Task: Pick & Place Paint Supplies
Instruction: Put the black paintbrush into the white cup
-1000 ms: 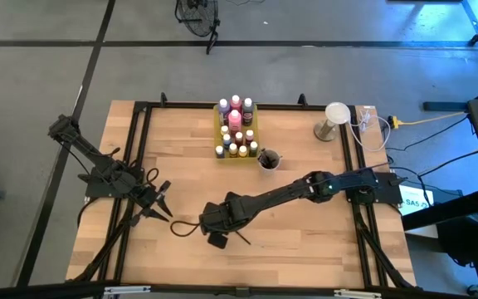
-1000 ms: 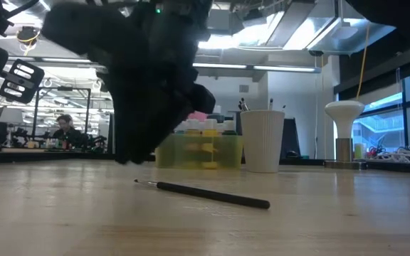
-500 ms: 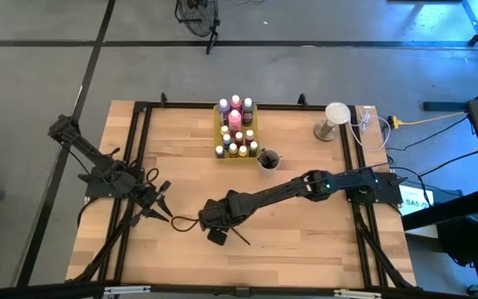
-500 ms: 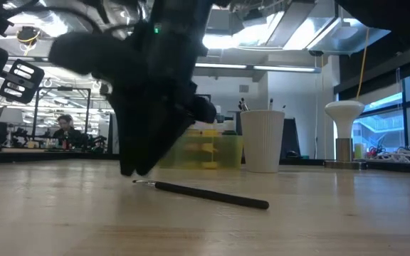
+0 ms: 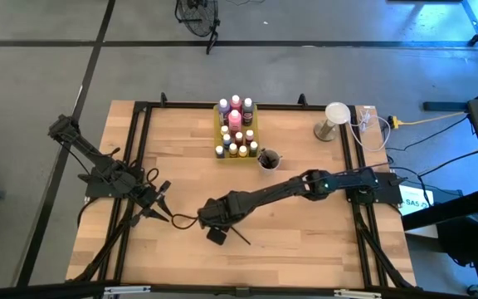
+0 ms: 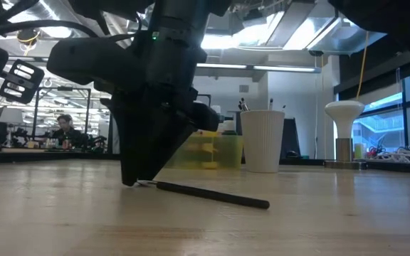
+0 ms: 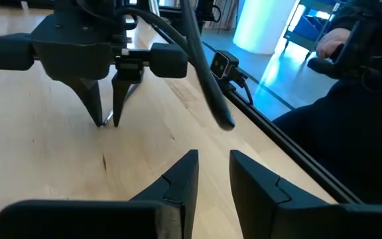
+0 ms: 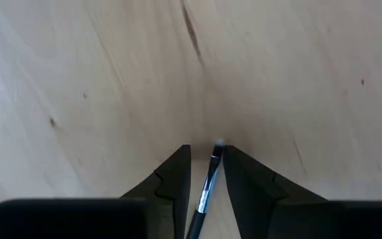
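From above, the yellow tray (image 5: 236, 133) holds capped paint bottles (image 5: 235, 119); the white cup (image 5: 269, 158) beside it holds brushes. The right gripper (image 5: 207, 226) has dropped lower since a second ago. Level with the wooden table (image 6: 333, 213), its tips meet a lying brush (image 6: 212, 195). The left gripper (image 7: 211, 174) waits, slightly parted. The right wrist shows jaws straddling the brush, unclamped.

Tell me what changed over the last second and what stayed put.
The right gripper has come down to the table, and its fingers now straddle the pale tip end of the brush; the jaws are not yet closed on it. The brush lies where it was. The left gripper, the tray of paint bottles and the cup are unchanged.
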